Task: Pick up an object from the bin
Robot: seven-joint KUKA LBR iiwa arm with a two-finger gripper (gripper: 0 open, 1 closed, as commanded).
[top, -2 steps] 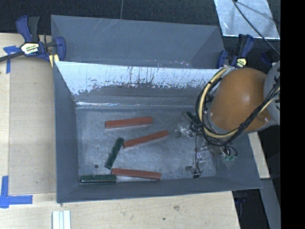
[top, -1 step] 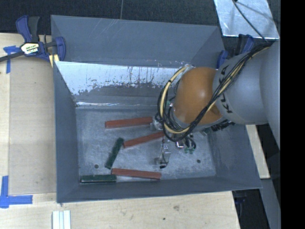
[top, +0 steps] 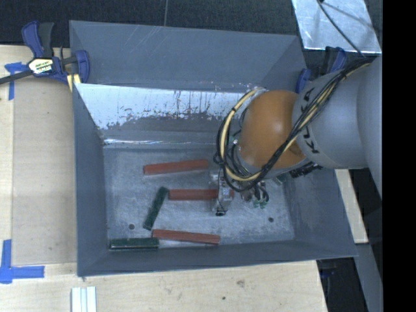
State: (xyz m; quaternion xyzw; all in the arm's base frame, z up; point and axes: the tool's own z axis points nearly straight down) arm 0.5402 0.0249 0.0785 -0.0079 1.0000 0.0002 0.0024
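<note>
Where pincer (top: pixel 221 208) hangs, red stick (top: pixel 192 194), green stick (top: pixel 155 208) leftward

A reddish-brown stick (top: pixel 188 194) (long, thin) lies flat mid-floor, running left to right.

A dark, finely textured floor (top: pixel 214 2) is stretching across the far side, sitting in shadow. A pale tan tabletop (top: pixel 39 174) is spreading out on the left and running along the near edge, catching soft, even light. That same light is glancing off the far inner wall of the grey metal bin (top: pixel 188 51), leaving a pale, bright band there.
</note>
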